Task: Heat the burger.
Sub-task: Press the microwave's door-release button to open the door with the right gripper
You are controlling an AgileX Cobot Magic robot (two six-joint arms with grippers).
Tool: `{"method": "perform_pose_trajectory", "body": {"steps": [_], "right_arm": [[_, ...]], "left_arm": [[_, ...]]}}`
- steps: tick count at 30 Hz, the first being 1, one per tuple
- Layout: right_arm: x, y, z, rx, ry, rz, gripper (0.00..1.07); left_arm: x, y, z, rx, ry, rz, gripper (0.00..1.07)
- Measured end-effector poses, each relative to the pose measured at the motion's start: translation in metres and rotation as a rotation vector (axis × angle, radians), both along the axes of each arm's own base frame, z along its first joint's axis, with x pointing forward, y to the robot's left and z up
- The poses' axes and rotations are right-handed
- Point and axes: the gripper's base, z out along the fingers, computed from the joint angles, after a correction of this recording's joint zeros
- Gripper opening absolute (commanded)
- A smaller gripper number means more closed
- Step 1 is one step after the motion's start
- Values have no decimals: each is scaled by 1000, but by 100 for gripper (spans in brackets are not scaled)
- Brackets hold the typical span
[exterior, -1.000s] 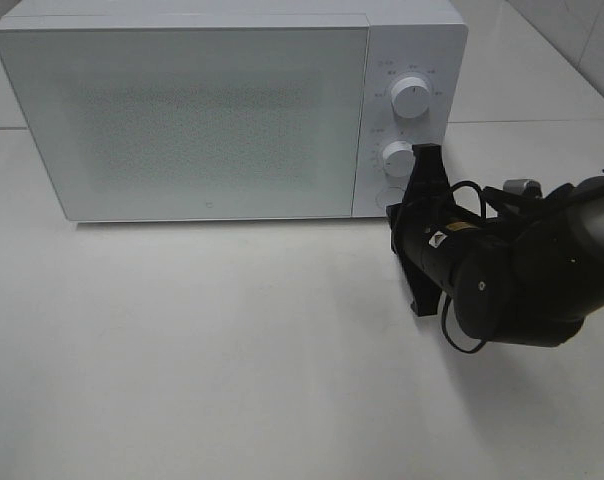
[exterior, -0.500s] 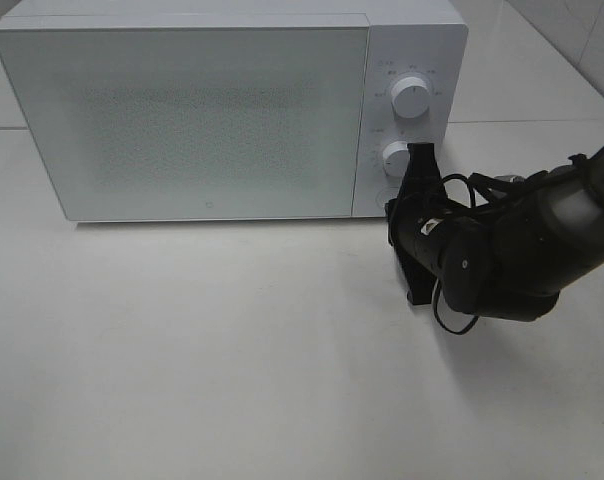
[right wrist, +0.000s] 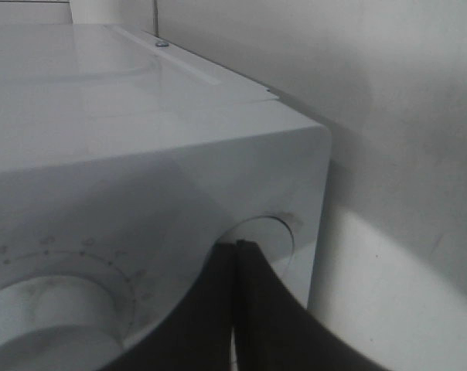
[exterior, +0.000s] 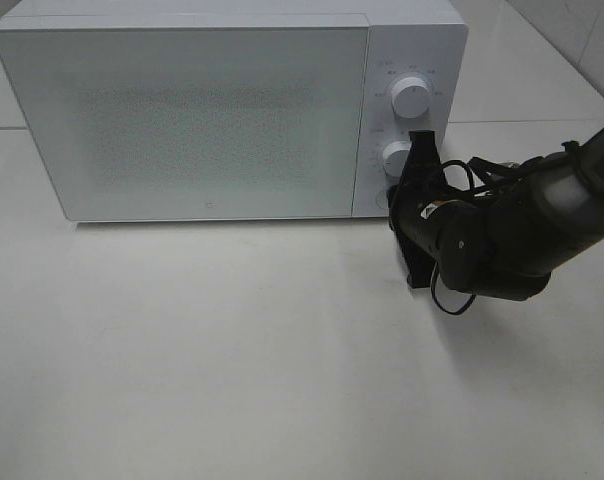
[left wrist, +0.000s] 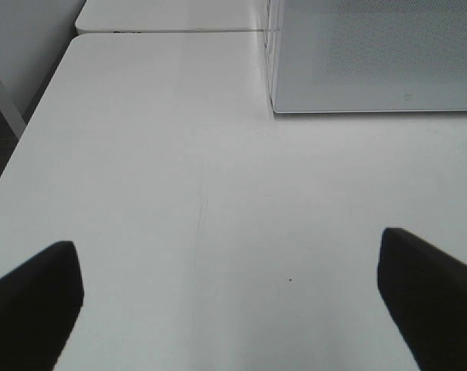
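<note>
The burger cannot be located in any view. The only enclosure present is the microwave (exterior: 212, 110), which fills the upper left and centre of the overhead frame, and its door (exterior: 182, 120) is shut, with a speckled panel that shows nothing behind it. To the right of the door is the control strip, with an upper dial (exterior: 410, 97) and a lower dial (exterior: 397, 157). Beneath them is a round button (right wrist: 264, 232), partly covered in the overhead frame. The right tool (exterior: 395, 208) reaches in from the right edge of that frame to the foot of the control strip. Its jaws are fully closed with nothing between them. In the right wrist view the joined tips (right wrist: 237, 247) sit at the rim of the round button, but whether they press on it cannot be told. The left tool (left wrist: 230, 309) appears only in its own wrist view. Its two dark fingers (left wrist: 32, 301) stand wide apart at the lower corners, gripping nothing, above the bare white counter (left wrist: 218, 154). The microwave's lower left corner lies at the upper right of that frame.
</note>
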Motion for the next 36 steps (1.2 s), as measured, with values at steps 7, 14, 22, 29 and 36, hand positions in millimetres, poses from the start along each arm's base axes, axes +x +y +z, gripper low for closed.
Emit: {"method": "perform_pose_trajectory", "body": {"steps": [7,14,22,29,36], "right_arm": [[5,5,-6,-5,26,13,0],[7,4,-9,-8,18,1,0],[11,5,-8,-13,-9,-12,0],[18,9,-11,-22,-14,-30,0],[22,11,-10,-28,20,-41,0]], "left_arm": [[0,0,0,0,0,0,98],[0,0,0,0,0,0,98],[0,0,0,0,0,0,98],[0,0,0,0,0,0,98],[0,0,0,0,0,0,98]]}}
